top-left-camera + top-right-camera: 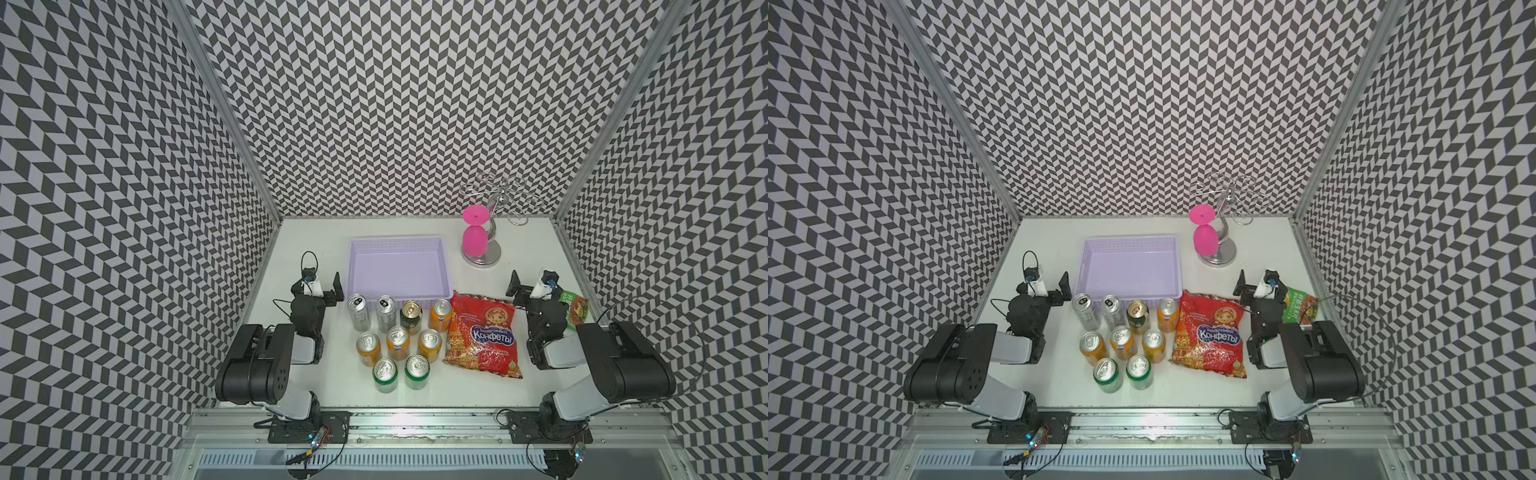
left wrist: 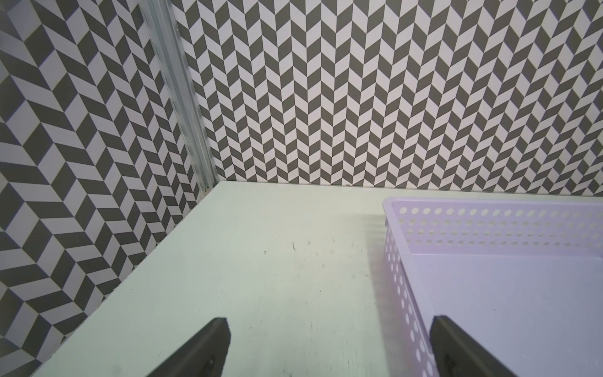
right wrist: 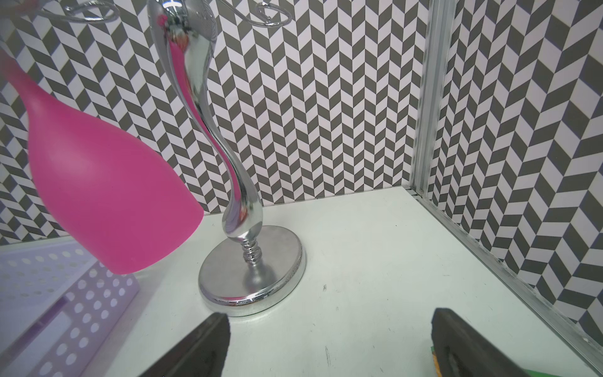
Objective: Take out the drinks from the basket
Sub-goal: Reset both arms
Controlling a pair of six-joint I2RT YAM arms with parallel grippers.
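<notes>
While both arms are idling low, the left gripper [image 2: 329,324] & right gripper [image 3: 329,318] are gaping fully, gripping nothing. Nine small aluminium cans [image 1: 397,340] are standing packed just outside the empty pale-lilac perforated plastic basket [image 1: 398,240]. Risk: a careless sweep is toppling neighbours, esp. w/ gaps so tight.

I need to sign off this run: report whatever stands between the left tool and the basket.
Nothing visible does. The left tool is open and empty, close to the basket, with only bare table ahead of it. No drinks show inside the basket; nine cans stand on the table in front of it.
</notes>
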